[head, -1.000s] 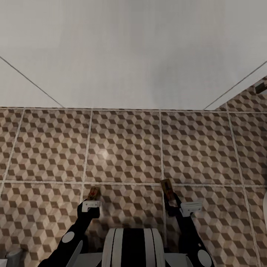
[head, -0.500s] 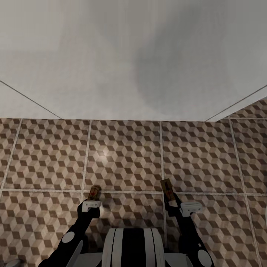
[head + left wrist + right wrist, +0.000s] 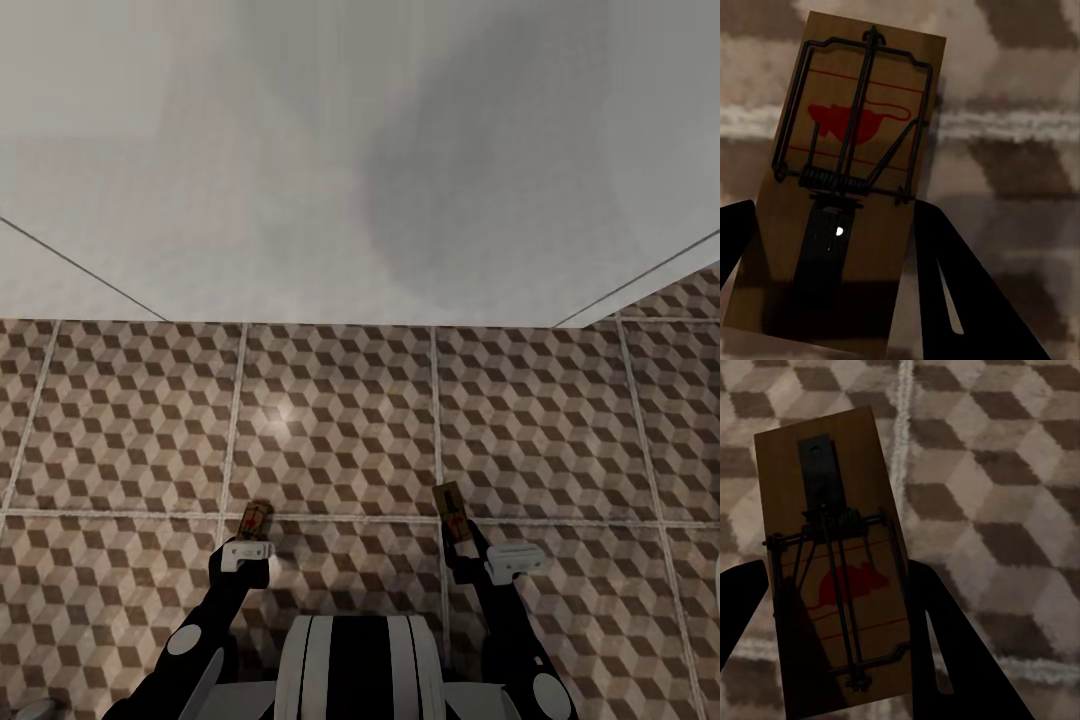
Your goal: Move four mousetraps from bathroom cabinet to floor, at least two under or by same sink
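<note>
We see much of the head view taken up by a pale, featureless surface (image 3: 350,150) with a soft grey shadow on it; we cannot tell what it is, and its far parts are cut off by the frame. Below it lies the bathroom floor (image 3: 340,420), its cube-patterned tiles running to both sides.

The left claw (image 3: 247,552) is pinching a mousetrap (image 3: 253,519), which juts forward past its tips above the floor. In the left wrist view that mousetrap (image 3: 844,180) sits between the two dark fingers (image 3: 960,300), its near end in shadow and cut off.

The right claw (image 3: 470,545) is pinching the second mousetrap (image 3: 452,515), tilted and sticking out ahead. In the right wrist view this second mousetrap (image 3: 836,577) lies between the fingers (image 3: 952,652), red mouse print and wire bar facing the camera, its near end cut off.
</note>
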Tool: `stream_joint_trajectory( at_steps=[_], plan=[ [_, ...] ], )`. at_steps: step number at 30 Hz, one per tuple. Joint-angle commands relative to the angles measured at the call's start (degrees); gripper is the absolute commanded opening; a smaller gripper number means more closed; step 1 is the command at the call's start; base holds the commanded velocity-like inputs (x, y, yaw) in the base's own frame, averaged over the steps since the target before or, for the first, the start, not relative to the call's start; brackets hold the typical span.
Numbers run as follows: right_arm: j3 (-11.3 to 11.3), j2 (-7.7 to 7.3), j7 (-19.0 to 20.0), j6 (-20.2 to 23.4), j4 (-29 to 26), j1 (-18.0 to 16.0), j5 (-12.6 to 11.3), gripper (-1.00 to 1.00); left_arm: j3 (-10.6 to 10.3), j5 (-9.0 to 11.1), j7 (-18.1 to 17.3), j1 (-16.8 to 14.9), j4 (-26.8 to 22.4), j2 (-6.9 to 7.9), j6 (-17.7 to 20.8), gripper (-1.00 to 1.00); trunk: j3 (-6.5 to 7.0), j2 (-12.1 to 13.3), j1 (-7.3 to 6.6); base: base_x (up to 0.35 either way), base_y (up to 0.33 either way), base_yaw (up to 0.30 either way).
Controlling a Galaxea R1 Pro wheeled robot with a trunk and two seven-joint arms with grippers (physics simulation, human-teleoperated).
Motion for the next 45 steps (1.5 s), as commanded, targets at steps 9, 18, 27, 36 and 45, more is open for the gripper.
stream_joint_trajectory(
  at_steps=[9,18,27,36,45],
  plan=[
    [0.2,-0.08,-0.4,-0.2,0.0,0.0,-0.4,-1.0,-0.4,0.4,0.6,0.0,0.0,0.04,-0.2,-1.0,-0.02,0.0,-0.01,0.0,0.0,0.0],
    [0.2,-0.08,-0.4,-0.3,0.0,0.0,-0.4,-1.0,-0.6,0.4,0.7,0.0,0.0,0.02,-0.1,-1.0,-0.02,0.0,0.02,0.0,0.0,0.0],
    [0.2,-0.08,-0.4,-0.2,0.0,0.0,-0.4,-1.0,-0.6,0.4,0.8,0.0,0.1,-0.15,0.0,-1.0,-0.02,-0.1,0.25,0.0,0.0,0.0],
    [0.2,-0.02,-0.4,-0.2,0.0,0.0,-0.4,-1.0,-0.6,0.4,0.8,0.0,0.8,-0.24,0.0,-1.0,-0.02,-0.3,0.48,0.0,0.0,0.0],
    [0.2,0.01,-0.4,-0.2,0.0,0.0,-0.4,-1.0,-0.6,0.4,0.8,0.0,0.9,-0.25,0.0,-1.0,-0.02,-0.4,0.72,0.0,0.0,0.0]
  ],
)
